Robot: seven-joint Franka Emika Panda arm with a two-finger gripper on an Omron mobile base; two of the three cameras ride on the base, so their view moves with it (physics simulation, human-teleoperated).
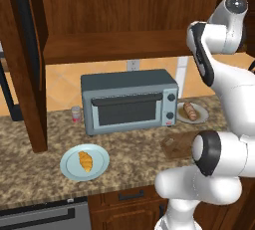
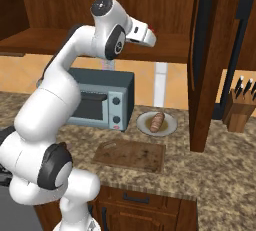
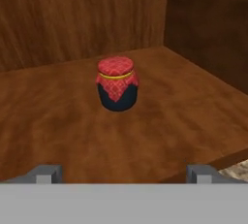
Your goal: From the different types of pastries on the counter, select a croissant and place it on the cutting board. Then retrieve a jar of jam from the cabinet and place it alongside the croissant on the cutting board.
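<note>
arm raised, tool [image 3: 124,172] level at the cabinet [image 3: 72,19] shelf, jaws spread wide and empty; jar of jam [image 3: 117,83] upright ahead. speckled worktop [image 2: 215,175] below.

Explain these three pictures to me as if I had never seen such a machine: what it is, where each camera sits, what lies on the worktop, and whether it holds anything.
The machine is a white robot arm with dark joints, standing in a computer-drawn kitchen. Two cameras ride on its base and look forward from behind it, one from its left, one from its right. The third camera sits on the hand and looks along the end effector.

On the granite counter stand a grey toaster oven, a blue plate with the golden croissant, a second plate with a brown roll-like pastry, and the dark cutting board, which is bare. A knife block stands at the far right.

The arm reaches up into the wooden cabinet. There the hand view shows the jar of jam on the shelf ahead. The end effector is open and holds nothing.
</note>
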